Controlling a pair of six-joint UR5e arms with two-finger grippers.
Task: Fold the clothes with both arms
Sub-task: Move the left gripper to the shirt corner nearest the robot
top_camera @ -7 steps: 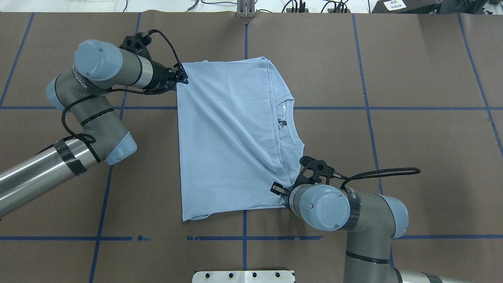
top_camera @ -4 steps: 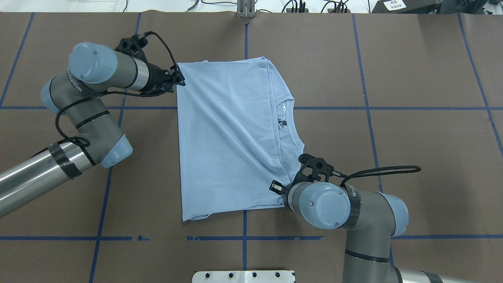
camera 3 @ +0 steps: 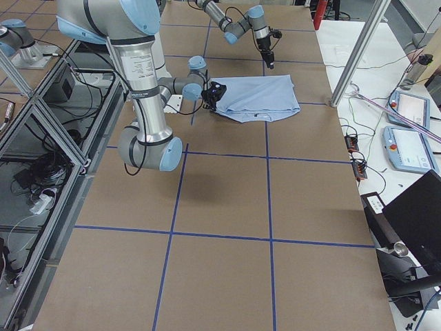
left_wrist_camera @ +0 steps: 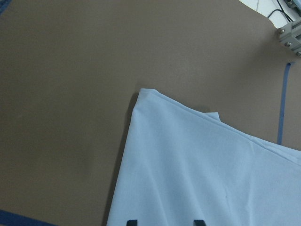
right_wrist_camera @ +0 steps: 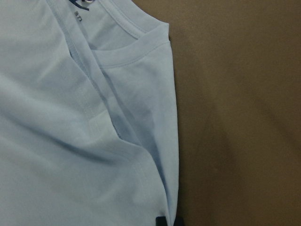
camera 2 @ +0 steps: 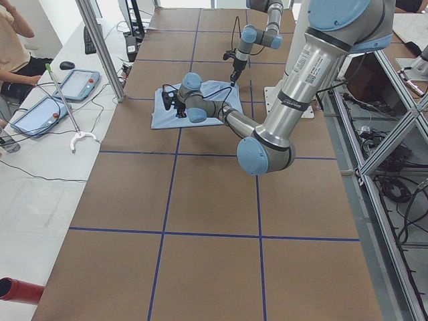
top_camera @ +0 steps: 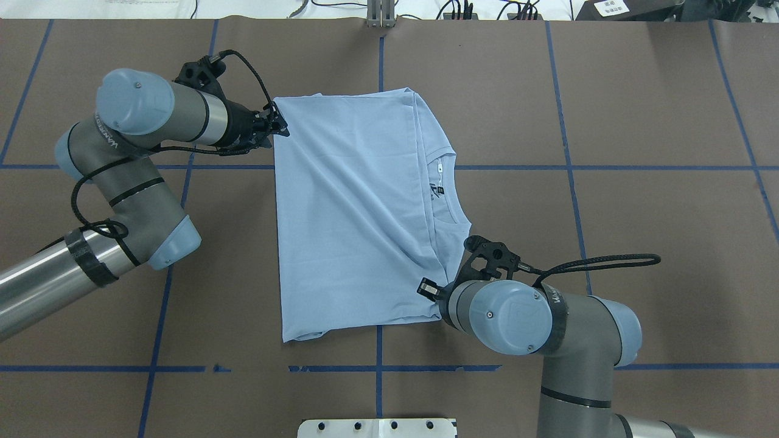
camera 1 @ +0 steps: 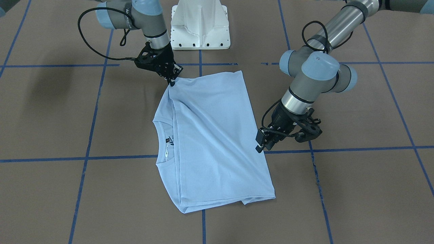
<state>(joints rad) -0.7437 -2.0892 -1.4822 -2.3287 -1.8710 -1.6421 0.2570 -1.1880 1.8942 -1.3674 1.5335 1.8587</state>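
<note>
Since a second ago the left arm (top_camera: pixel 152 115) has drawn back, its elbow swinging outward. The left gripper (top_camera: pixel 280 125) has stayed above the cloth near the T-shirt's far corner and still hangs right at the side edge. Its fingers (left_wrist_camera: pixel 132 221) stand apart with nothing between them, so it is released. Ahead of that gripper the light blue T-shirt (top_camera: pixel 353 213) lies flat on the brown table (top_camera: pixel 639 182), folded lengthwise. Its ribbed collar (top_camera: pixel 451 188) is on the side away from the left gripper, toward the right one. The right gripper (camera 1: pixel 171 82) has hardly shifted. It is clenched on the shirt's near corner beside the collar, and creases run from its tips into the cloth.
</note>
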